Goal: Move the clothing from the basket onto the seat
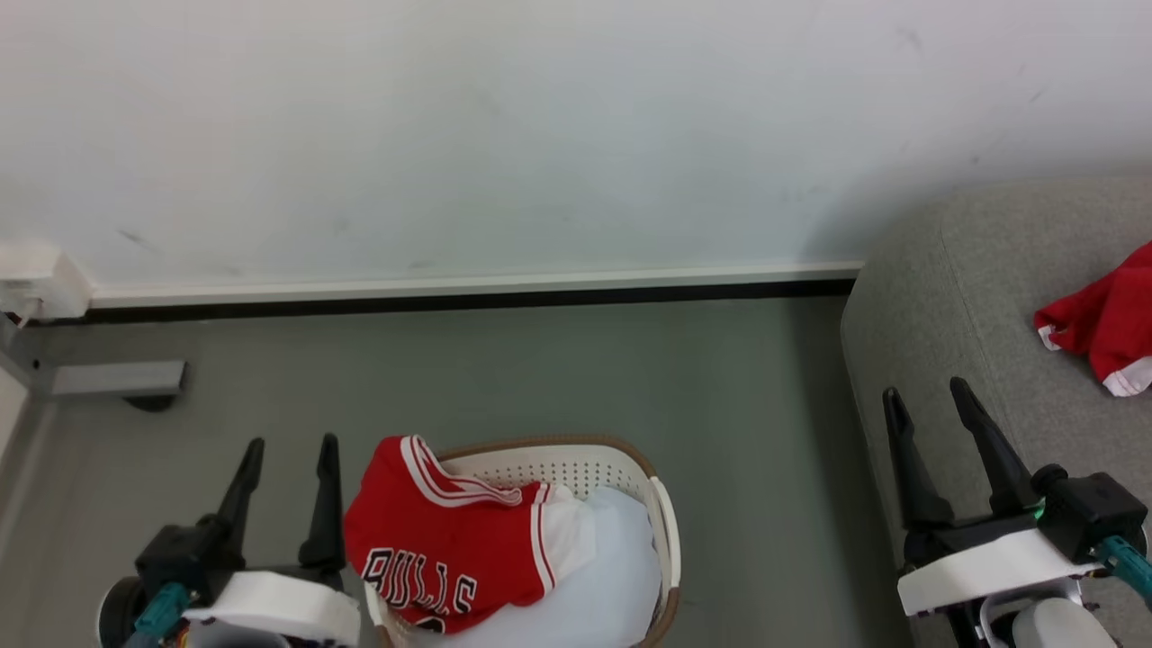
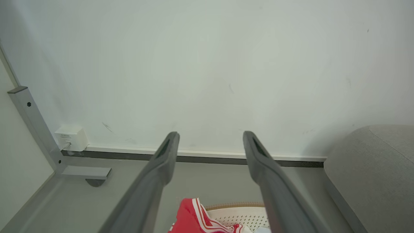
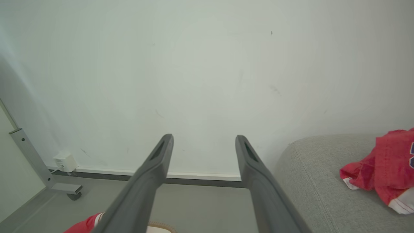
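Observation:
A red "BULLS" jersey (image 1: 441, 549) with white-striped trim hangs over the left rim of the cream-white basket (image 1: 576, 463) on the floor, lying on a pale blue-white sheet (image 1: 603, 576). Its red edge (image 2: 189, 218) peeks between my left fingers in the left wrist view. Another red garment (image 1: 1102, 328) lies on the grey sofa (image 1: 945, 297) at the right, red garment (image 3: 385, 168) on sofa (image 3: 317, 181). My left gripper (image 1: 288, 450) stands open just left of the basket, empty. My right gripper (image 1: 927, 396) is open and empty over the sofa's left edge.
A white wall with a baseboard (image 1: 468, 286) runs behind. A grey metal leg with a foot (image 1: 117, 378) and a white wall box (image 2: 71, 138) stand at the left. Grey floor (image 1: 540, 378) lies between basket, wall and sofa.

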